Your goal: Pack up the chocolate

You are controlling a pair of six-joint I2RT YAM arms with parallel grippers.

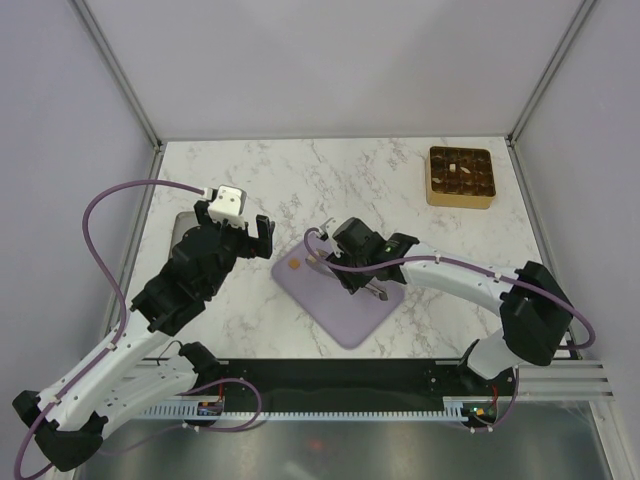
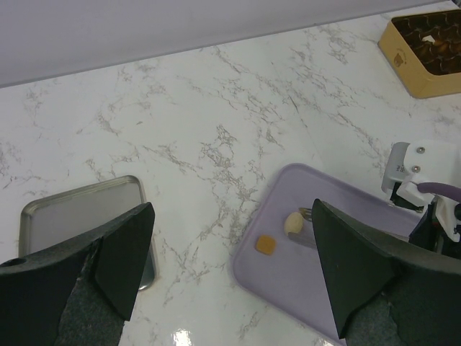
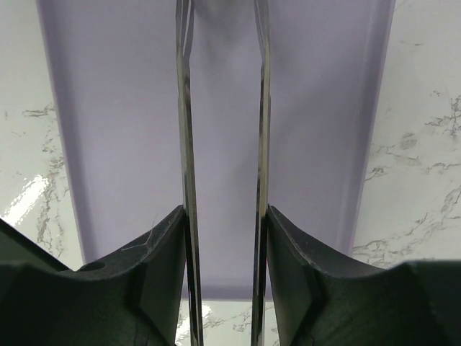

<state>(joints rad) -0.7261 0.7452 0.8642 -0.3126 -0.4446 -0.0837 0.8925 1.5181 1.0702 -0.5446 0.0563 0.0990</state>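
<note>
Two chocolates lie on the lilac mat (image 2: 346,267): a caramel tan square (image 2: 266,245) and a cream-white rounded piece (image 2: 293,223). The tan one also shows in the top view (image 1: 296,266). My right gripper (image 1: 347,268) is shut on metal tongs (image 3: 186,108), whose two arms stand apart over the mat (image 3: 223,86). The tong tips (image 2: 306,214) touch or nearly touch the cream piece. My left gripper (image 1: 236,228) is open and empty, hovering over the marble left of the mat. The gold grid tray (image 1: 460,177) at the back right holds several chocolates.
A flat steel tray (image 2: 79,209) lies on the marble table at the left, under my left arm. The gold tray's wall also shows in the left wrist view (image 2: 414,68). Grey walls close the table's back and sides.
</note>
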